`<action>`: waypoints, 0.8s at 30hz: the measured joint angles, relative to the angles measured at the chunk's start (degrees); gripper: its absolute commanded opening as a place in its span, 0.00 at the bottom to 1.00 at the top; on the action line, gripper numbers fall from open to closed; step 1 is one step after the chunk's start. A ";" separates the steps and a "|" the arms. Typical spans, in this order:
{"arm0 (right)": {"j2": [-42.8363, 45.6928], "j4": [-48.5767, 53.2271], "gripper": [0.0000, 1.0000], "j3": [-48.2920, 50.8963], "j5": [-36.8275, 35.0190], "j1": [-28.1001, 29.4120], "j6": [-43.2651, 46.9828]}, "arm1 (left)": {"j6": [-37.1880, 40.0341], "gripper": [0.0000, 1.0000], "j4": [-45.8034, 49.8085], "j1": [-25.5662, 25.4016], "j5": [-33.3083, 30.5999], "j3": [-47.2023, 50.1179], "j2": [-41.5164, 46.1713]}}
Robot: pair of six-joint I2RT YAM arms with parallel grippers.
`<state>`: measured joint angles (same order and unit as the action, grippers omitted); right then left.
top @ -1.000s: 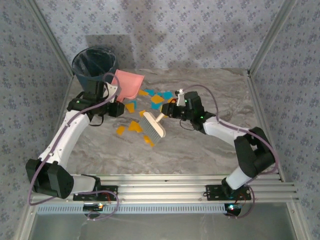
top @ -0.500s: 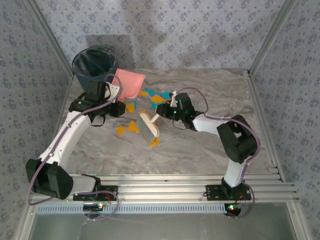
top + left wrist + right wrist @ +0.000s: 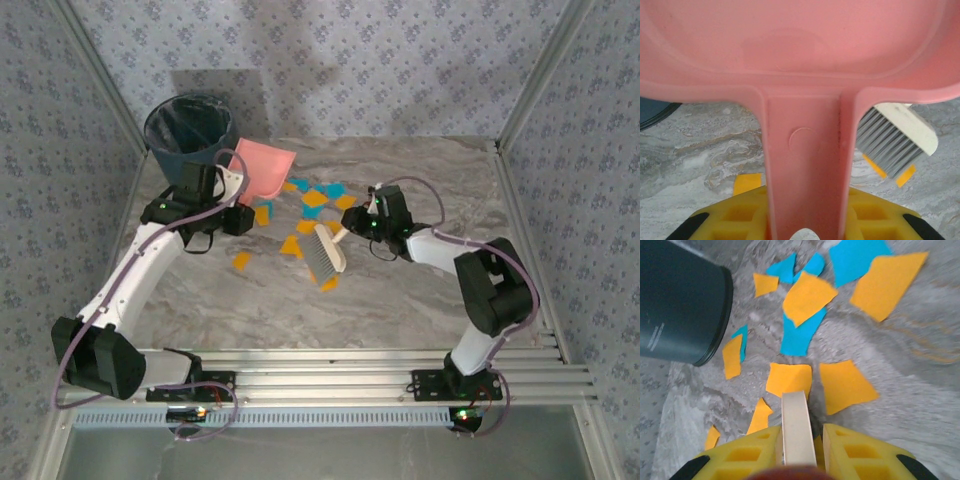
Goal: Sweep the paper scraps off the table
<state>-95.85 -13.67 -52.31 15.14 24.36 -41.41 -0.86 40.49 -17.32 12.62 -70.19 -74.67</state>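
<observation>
Paper scraps (image 3: 314,198), small flat orange-yellow and cyan-blue pieces, lie scattered on the far-middle part of the grey marble-patterned table (image 3: 430,300).

Top view: scraps sit between the two grippers. Left gripper (image 3: 235,188) is clamped on the handle of a pink plastic dustpan (image 3: 262,165), near a dark round bin (image 3: 188,125). Right gripper (image 3: 352,230) grips a cream hand brush with grey bristles (image 3: 325,255); scraps lie around its head.

Left wrist view: left gripper (image 3: 805,227) is closed on the dustpan (image 3: 805,45) handle. The brush (image 3: 895,140) lies beyond, over orange scraps.

Right wrist view: right gripper (image 3: 797,452) is closed on the brush handle (image 3: 796,420). Paper scraps (image 3: 807,297) are ahead on the table (image 3: 925,390), with the bin (image 3: 675,305) at upper left.
</observation>
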 measured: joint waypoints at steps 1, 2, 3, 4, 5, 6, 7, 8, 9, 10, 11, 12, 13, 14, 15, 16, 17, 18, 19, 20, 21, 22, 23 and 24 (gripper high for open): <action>1.07 0.76 0.00 0.48 -0.59 -0.59 0.59 | 0.02 0.00 0.02 -0.13 0.00 0.00 -0.02; 2.12 1.60 0.00 0.94 -1.09 -1.22 1.09 | 0.22 0.00 0.07 -0.42 0.00 -0.02 -0.07; 3.23 2.49 0.00 1.49 -1.75 -1.97 2.01 | 0.31 0.00 0.11 -0.59 0.00 0.00 -0.13; 4.07 3.28 0.00 1.88 -2.36 -2.56 2.67 | 0.42 0.00 0.26 -0.83 0.02 -0.02 -0.28; 4.92 4.17 0.00 2.23 -2.97 -3.17 3.39 | 0.48 0.00 0.39 -1.11 0.02 -0.02 -0.48; 5.95 5.22 0.00 2.58 -3.69 -3.80 4.13 | 0.66 0.00 0.59 -1.31 0.13 -0.02 -0.81; 6.75 6.01 0.00 2.84 -4.31 -4.24 4.76 | 0.81 0.00 0.81 -1.55 0.24 -0.02 -1.16; 7.78 7.04 0.00 3.13 -5.05 -4.72 5.51 | 0.94 0.00 1.11 -1.68 0.52 -0.02 -1.53; 8.76 8.11 0.00 3.30 -5.92 -5.14 6.38 | 1.16 0.00 1.53 -1.90 0.90 -0.02 -1.99; 9.66 9.09 0.00 3.37 -6.88 -5.42 7.10 | 1.33 0.00 1.86 -2.05 1.11 -0.04 -2.40; 10.56 10.08 0.00 3.41 -7.82 -5.66 7.89 | 1.55 0.00 2.25 -2.27 1.22 -0.04 -2.95; 11.50 11.17 0.00 3.41 -9.01 -5.86 8.76 | 1.77 0.00 2.71 -2.51 1.33 -0.11 -3.52; 12.22 12.02 0.00 3.41 -9.99 -5.92 9.44 | 1.92 0.00 3.17 -2.73 1.33 -0.20 -4.00; 12.96 12.92 0.00 3.41 -11.13 -6.01 10.21 | 2.01 0.00 3.54 -3.06 1.51 -0.26 -4.61; 13.57 13.70 0.00 3.41 -12.24 -6.08 10.84 | 2.23 0.00 3.85 -3.41 1.53 -0.35 -5.09; 14.12 14.47 0.00 3.41 -13.33 -6.10 11.28 | 2.40 0.00 4.15 -3.72 1.55 -0.42 -5.44; 14.60 15.26 0.00 3.41 -14.36 -6.12 11.65 | 2.67 0.00 4.63 -4.13 1.60 -0.50 -5.92; 15.10 16.00 0.00 3.41 -15.47 -6.14 12.09 | 2.93 0.00 4.94 -4.52 1.66 -0.57 -6.23; 15.43 16.48 0.00 3.41 -16.26 -6.14 12.37 | 3.23 0.00 5.20 -4.94 1.68 -0.66 -6.54; 15.82 17.07 0.00 3.41 -17.25 -6.16 12.61 | 3.45 0.00 5.70 -5.44 1.68 -0.87 -6.93; 16.17 17.68 0.00 3.37 -18.08 -6.19 12.81 | 3.74 0.00 6.10 -5.97 1.64 -1.14 -7.26; 16.44 18.21 0.00 3.30 -18.82 -6.19 12.98 | 4.07 0.00 6.40 -6.45 1.55 -1.31 -7.63; 16.81 18.71 0.00 3.28 -19.56 -6.19 13.22 | 4.39 0.00 6.78 -7.13 1.44 -1.57 -8.04; 17.14 19.15 0.00 3.19 -20.20 -6.19 13.46 | 4.76 0.00 7.30 -7.69 1.33 -1.90 -8.52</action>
<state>-78.72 5.48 -49.12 -5.06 18.17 -27.94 3.90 47.79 -25.02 13.96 -72.10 -83.20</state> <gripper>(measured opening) 0.263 0.277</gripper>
